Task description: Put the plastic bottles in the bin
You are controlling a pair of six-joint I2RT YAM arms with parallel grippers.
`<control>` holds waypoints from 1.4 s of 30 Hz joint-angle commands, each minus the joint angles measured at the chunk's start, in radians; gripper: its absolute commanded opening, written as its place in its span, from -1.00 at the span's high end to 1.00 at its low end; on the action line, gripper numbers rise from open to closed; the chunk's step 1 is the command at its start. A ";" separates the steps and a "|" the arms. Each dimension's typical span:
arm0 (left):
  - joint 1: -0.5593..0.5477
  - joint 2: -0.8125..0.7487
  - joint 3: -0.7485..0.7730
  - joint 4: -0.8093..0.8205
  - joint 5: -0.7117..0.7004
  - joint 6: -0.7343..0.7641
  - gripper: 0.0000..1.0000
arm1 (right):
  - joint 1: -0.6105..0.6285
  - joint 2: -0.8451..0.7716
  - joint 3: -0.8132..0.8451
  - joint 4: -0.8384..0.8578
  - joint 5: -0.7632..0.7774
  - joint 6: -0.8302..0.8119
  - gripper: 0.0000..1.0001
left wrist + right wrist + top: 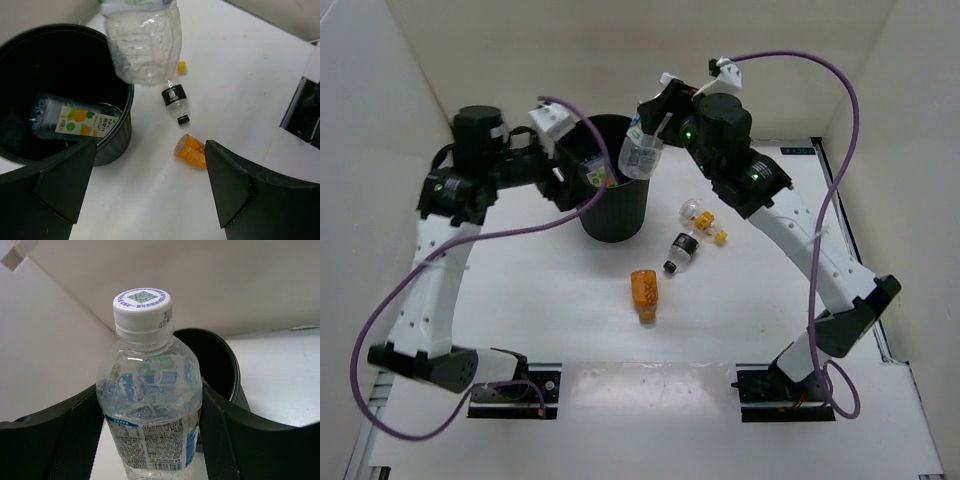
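Grips the water bottle (641,155) in the right gripper (149,392), clamped on its sides below the shoulder, cap poking out above the fingers, long axis across the fingers. Hangs it in the air at the right rim of the bin (618,218), not touching. From above, looks part over the mouth and part over the edge. From the left wrist, looks mostly right of the rim, so hard to call cleanly inside. Turns on just that: with the mouth lying left of the bottle, probably wants a small shift left before letting go, else risks glancing off the rim onto the worktop (550,310). Has the left gripper (150,145) by the bin's left rim, fingers apart with nothing between. Holds the fruit-print bottle (75,122) already, lying on its side down in the bin. Leaves three on the worktop right of the bin and nearer, closer to the right arm (810,240): yellow-capped (700,216) farthest, black-capped (682,250) just beside it, orange (644,292) nearest, on its side. Reads as one of five binned and a second about to follow.
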 commanded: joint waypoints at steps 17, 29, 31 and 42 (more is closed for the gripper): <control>-0.364 0.108 0.121 0.111 -0.767 0.029 -1.00 | 0.057 0.034 -0.001 0.146 0.011 0.221 1.00; -0.354 0.149 0.073 0.111 -0.625 0.046 -1.00 | 0.057 0.002 -0.039 0.155 -0.086 0.252 1.00; -0.354 0.160 0.073 0.111 -0.612 0.046 -1.00 | 0.057 0.002 -0.039 0.155 -0.123 0.263 1.00; -0.323 0.151 0.082 0.111 -0.563 0.025 -0.84 | 0.057 -0.009 -0.071 0.164 -0.144 0.290 1.00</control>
